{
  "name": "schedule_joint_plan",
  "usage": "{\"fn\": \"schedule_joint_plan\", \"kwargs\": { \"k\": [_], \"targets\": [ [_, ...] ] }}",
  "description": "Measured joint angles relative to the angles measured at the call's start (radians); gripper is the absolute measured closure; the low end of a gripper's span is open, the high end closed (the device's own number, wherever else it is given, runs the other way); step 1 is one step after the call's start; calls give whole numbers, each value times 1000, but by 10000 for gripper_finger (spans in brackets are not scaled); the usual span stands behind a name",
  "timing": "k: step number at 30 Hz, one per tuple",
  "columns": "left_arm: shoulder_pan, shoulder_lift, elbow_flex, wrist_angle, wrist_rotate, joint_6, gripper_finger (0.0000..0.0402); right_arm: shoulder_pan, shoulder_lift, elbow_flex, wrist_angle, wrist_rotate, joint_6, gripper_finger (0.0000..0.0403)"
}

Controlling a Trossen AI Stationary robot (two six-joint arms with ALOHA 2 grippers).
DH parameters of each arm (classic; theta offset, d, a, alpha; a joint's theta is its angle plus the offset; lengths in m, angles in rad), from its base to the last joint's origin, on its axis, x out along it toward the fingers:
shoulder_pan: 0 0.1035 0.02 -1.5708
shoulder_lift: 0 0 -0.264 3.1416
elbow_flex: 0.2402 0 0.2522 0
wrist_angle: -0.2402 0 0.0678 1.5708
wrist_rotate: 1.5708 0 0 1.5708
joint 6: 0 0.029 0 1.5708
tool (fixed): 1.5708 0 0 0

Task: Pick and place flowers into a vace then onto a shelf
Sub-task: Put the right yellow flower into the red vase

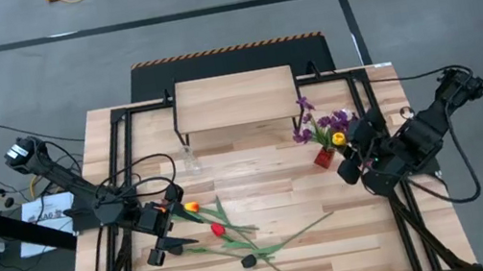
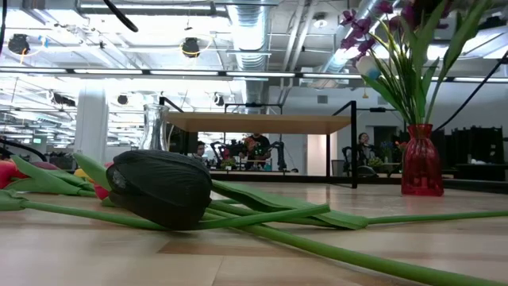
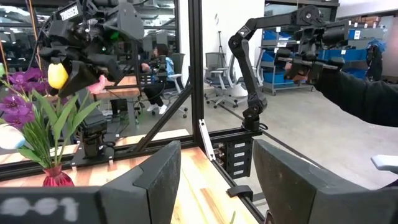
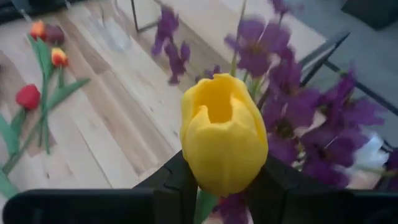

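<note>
A clear glass vase (image 1: 191, 158) stands just in front of the low light-wood shelf on thin black legs (image 1: 236, 98), near its left end; nothing shows inside it. To the right, a small red glass vase (image 1: 324, 156) sits on the wooden slatted table (image 1: 337, 247) and holds purple-blossom sprigs (image 1: 329, 124) with green leaves.

The left gripper (image 1: 162, 237) is well above the left side of the table. Its two dark fingers (image 3: 149, 186) stand wide apart, with nothing between them. The right gripper (image 4: 224, 186) is just beside the red vase. Its fingers squeeze the green stem of a yellow tulip-like flower (image 4: 222, 132), right under the head, and the head sits up against the purple sprigs.

More long-stemmed flowers lie flat on the table. A yellow-orange tulip (image 1: 192, 207) lies just beside the left gripper. A red tulip (image 1: 218, 229) is near it, and a black tulip (image 1: 249, 262) lies closer to the front edge. Their green stems cross each other.

People sit at desks in the room far behind the table.
</note>
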Motion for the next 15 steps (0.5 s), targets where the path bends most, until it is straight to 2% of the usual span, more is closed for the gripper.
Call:
{"fn": "schedule_joint_plan", "kwargs": {
  "k": [15],
  "targets": [
    [0, 0, 0, 0, 0, -1, 209, 14, -1, -16, 27, -6, 25, 299]
  ]
}}
